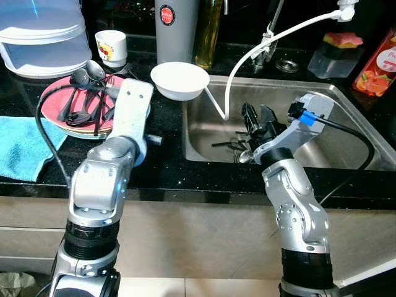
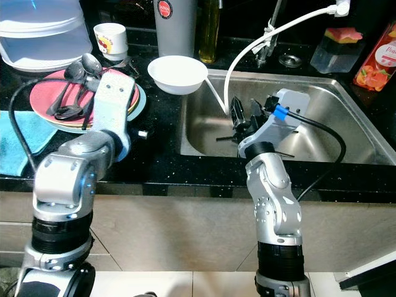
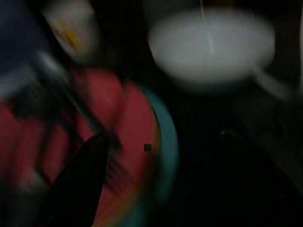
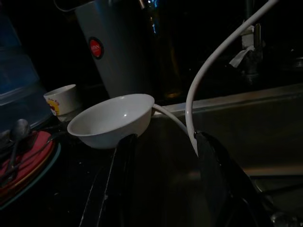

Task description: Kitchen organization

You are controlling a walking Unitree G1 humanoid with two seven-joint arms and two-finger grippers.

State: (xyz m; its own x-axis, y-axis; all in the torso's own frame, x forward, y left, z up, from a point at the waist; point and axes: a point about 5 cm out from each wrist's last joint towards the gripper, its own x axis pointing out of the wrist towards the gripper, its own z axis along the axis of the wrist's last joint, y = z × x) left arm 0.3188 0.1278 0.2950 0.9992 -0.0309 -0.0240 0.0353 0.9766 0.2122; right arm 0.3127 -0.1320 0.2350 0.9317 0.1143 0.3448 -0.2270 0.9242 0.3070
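Observation:
A stack of pink plates [image 1: 57,98] on a teal one sits on the black counter at the left, with several dark spoons [image 1: 83,93] lying on it. My left gripper [image 1: 108,102] reaches over the right side of this stack, mostly hidden by its own silver wrist; its wrist view is blurred. A white bowl [image 1: 180,80] stands at the sink's left rim. My right gripper [image 1: 260,120] is held open, roughly level, over the steel sink [image 1: 346,133], above dark cutlery [image 1: 230,143] on the sink floor, holding nothing. It faces the bowl [image 4: 113,119].
A white hose [image 1: 247,59] curves from the tap into the sink, close to my right gripper. Along the back stand a printed cup [image 1: 111,47], a steel flask [image 1: 176,31], an oil bottle [image 1: 209,31] and a plastic tub [image 1: 43,37]. A blue towel [image 1: 25,145] lies at the front left.

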